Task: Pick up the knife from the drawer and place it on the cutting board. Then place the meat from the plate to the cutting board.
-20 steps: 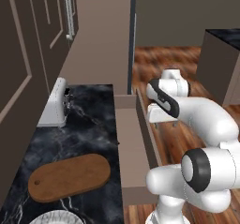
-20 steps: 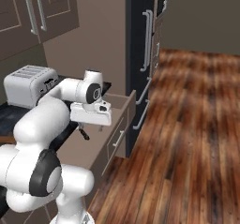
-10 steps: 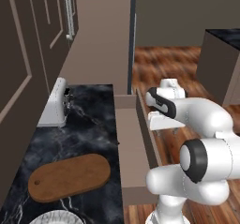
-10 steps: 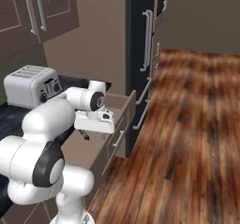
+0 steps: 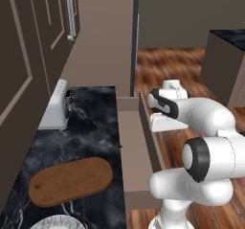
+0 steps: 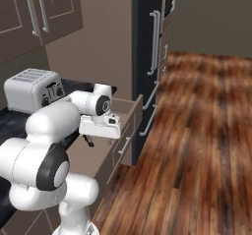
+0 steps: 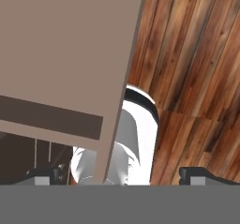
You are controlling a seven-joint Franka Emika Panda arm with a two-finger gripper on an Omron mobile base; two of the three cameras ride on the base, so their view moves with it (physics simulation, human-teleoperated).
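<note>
Gripper [image 6: 90, 138] released: in the hand view the two dark fingertips [image 7: 45, 175] stand at opposite sides of the frame, wide apart, with nothing clasped between them.

Hand position: over the drawer [image 5: 135, 146], which stands pulled out from the counter front. From the right base view my white hand hangs just above the drawer's open top, pointing down into it. The silver bar handle [image 6: 125, 145] shows on the drawer front below.

Hand view: flat tan drawer surface [image 7: 70, 45] across the upper left, wooden floor [image 7: 197, 54] to the right (the view is rolled, so the drawer edge runs as a diagonal).

Knife: I cannot pick it out in the drawer; my arm and hand cover much of the inside.

Cutting board [image 5: 71, 180]: flat on the black marble counter [image 5: 95, 127], beside the drawer, nothing on it. Plate [image 5: 56, 222]: just in front of the board, cut by the bottom edge of the left base view; its contents cannot be told.

Toaster [image 6: 32, 88]: at the back of the counter, well apart from the board.
</note>
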